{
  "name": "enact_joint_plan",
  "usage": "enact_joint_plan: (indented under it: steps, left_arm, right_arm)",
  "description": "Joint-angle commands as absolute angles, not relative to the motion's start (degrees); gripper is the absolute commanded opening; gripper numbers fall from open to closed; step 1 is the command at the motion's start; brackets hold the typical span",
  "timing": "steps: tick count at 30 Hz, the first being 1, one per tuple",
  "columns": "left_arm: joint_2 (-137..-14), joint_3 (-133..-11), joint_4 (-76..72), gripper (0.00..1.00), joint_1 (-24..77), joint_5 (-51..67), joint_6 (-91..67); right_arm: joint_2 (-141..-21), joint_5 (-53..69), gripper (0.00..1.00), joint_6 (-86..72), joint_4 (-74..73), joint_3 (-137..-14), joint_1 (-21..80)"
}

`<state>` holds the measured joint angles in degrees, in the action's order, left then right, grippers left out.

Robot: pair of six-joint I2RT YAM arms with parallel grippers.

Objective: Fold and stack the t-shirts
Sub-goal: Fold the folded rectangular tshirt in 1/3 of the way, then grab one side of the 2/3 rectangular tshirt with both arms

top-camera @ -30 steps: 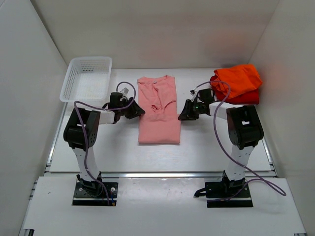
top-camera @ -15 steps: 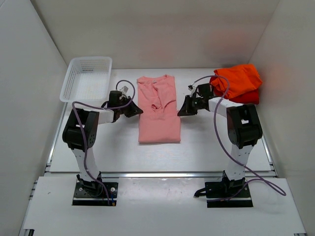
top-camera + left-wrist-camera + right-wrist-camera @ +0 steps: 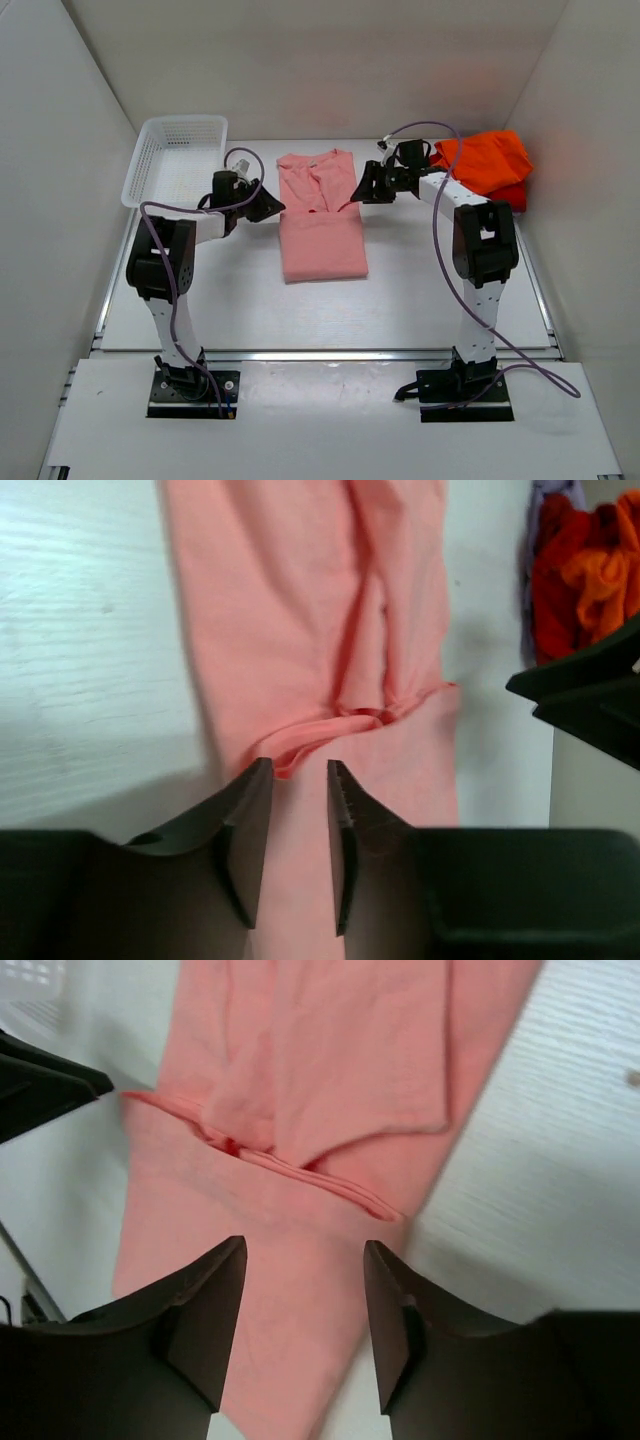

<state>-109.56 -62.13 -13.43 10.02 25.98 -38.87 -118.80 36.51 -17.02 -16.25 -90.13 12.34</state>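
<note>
over the table from the top camera, the pink shirt point(image 3: 320, 215) lies flat in the middle of the table point(image 3: 230, 300). it's already narrowed into a long strip with the collar at the far end. the left gripper point(image 3: 268, 205) sits at its left edge and the right gripper point(image 3: 362, 190) at its right edge. both are about level with a ridge of cloth that runs across the shirt a bit below the collar. an orange shirt point(image 3: 485, 160) sits on top of a red shirt point(image 3: 512, 195) in the far right corner. the white basket point(image 3: 175, 160) is at the far left.

left wrist camera: the left gripper point(image 3: 300, 770) has its jaws apart by just a narrow slot. pink cloth shows through the gap and nothing is pinched. the tips are right at that ridge.

right wrist camera: the right gripper point(image 3: 303, 1250) has its jaws wider apart, hanging over the shirt's edge near the same ridge, with nothing between them either.

so where's it at? my guess is the pink one has its lengthwise folds done, but it needs folding across and then has to go on a pile. the orange and red pair are stacked, though from here i can't tell if they're folded properly or just heaped. i'd call it partway, not close to finished.
</note>
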Motion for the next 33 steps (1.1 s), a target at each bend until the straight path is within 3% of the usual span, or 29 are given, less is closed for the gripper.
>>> enact_joint_plan:
  steps: [1, 3, 6, 9, 12, 15, 18, 22, 27, 29, 30, 32, 33]
  left_arm:
    - [-110.7, -62.1, -15.5, 0.41, 7.6, 26.5, -40.4]
    - [-109.1, -59.9, -15.7, 0.42, 7.0, 27.9, -41.2]
    - [-103.0, -53.9, -14.1, 0.47, 7.0, 29.4, -39.3]
    - [-94.5, -45.3, -12.0, 0.5, 10.4, 28.0, -37.7]
    - [-86.3, -37.4, -9.8, 0.54, 15.0, 23.0, -37.6]
    - [-79.7, -29.9, -10.4, 0.57, 18.0, 17.7, -40.5]
    - [-78.7, -24.8, -14.8, 0.57, 19.0, 17.0, -44.5]
    - [-83.1, -27.4, -14.2, 0.57, 20.8, 16.9, -44.2]
    - [-89.3, -27.5, -18.8, 0.58, 23.4, 18.8, -50.1]
    - [-90.5, -28.0, -19.9, 0.58, 24.8, 18.7, -51.9]
    - [-90.9, -27.6, -20.6, 0.58, 24.9, 18.5, -53.2]
    - [-90.6, -26.7, -20.8, 0.48, 26.2, 17.5, -54.7]
    - [-90.9, -26.5, -20.5, 0.31, 26.5, 17.0, -55.0]
  right_arm:
    - [-119.5, 34.5, 0.49, -15.0, -18.2, -91.4, 10.5]
    - [-116.8, 33.2, 0.51, -14.7, -18.1, -88.3, 10.5]
    - [-110.9, 32.2, 0.45, -14.3, -17.3, -79.3, 10.3]
    - [-104.3, 32.9, 0.43, -15.9, -13.9, -65.4, 10.8]
    - [-96.5, 34.2, 0.45, -19.5, -9.3, -54.7, 12.7]
    - [-92.8, 35.3, 0.54, -23.6, -3.8, -47.2, 13.6]
    - [-93.3, 36.5, 0.56, -27.5, -0.4, -44.3, 15.3]
    - [-95.6, 38.9, 0.57, -31.0, 4.8, -42.8, 15.3]
    - [-98.7, 39.9, 0.53, -33.0, 6.5, -43.2, 15.6]
    - [-99.7, 40.3, 0.48, -33.7, 7.1, -42.5, 15.6]
    - [-99.8, 40.8, 0.35, -34.1, 7.6, -42.5, 15.6]
    - [-99.8, 40.8, 0.12, -34.7, 7.8, -42.2, 15.7]
    - [-99.8, 41.2, 0.0, -35.0, 8.1, -41.7, 16.1]
